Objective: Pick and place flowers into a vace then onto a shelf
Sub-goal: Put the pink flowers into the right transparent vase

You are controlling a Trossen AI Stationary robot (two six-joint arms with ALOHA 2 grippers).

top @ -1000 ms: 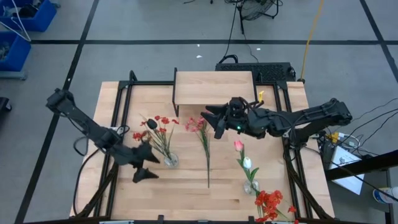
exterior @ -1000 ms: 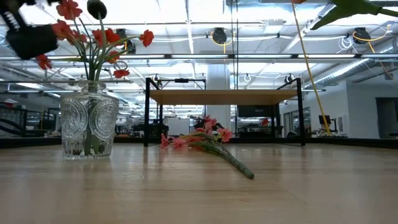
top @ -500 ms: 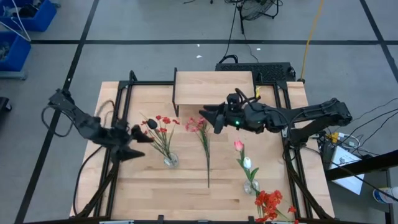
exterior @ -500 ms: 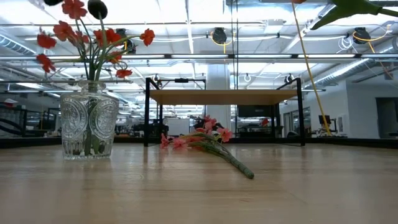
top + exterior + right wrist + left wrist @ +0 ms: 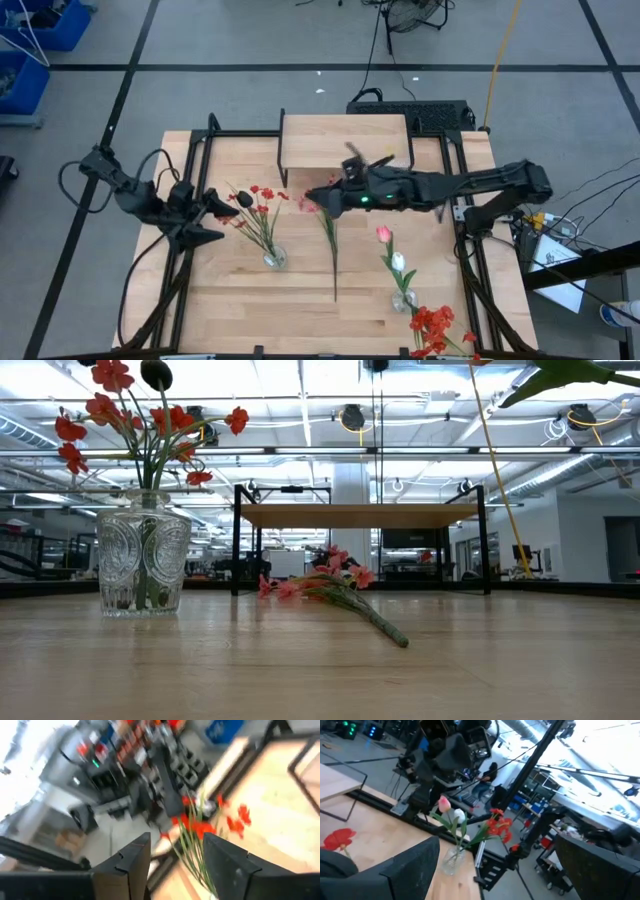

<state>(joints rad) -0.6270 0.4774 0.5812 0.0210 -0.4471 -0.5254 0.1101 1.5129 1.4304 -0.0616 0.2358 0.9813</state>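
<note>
- High view: the left gripper [image 5: 213, 217] hangs spread wide and empty over the table's left edge, at nine o'clock from a glass vase [image 5: 274, 258] that already holds red flowers [image 5: 258, 203]. The right gripper [image 5: 318, 196] hovers at the blossom end of a loose pink spray [image 5: 329, 228] lying flat mid-table; its fingers stand apart, and whether they touch the spray cannot be told. A second vase [image 5: 403, 298] at four o'clock holds a pink and a white bud. A red bunch [image 5: 432, 326] in that vase leans over the front edge. The shelf [image 5: 345, 140], at twelve o'clock, bears nothing.
- Low view: the filled vase [image 5: 144, 562] stands on the table [image 5: 320, 670]; the pink spray [image 5: 335, 592] lies before the empty shelf [image 5: 360, 515].
- Left wrist view: wide dark fingers [image 5: 405, 870] frame the bud vase [image 5: 454, 851].
- Right wrist view: parted fingers [image 5: 135, 857] with red blossoms and green stems seen between them.
- Progress, as judged: two vases filled; the spray remains, and no vase is yet shelved.
</note>
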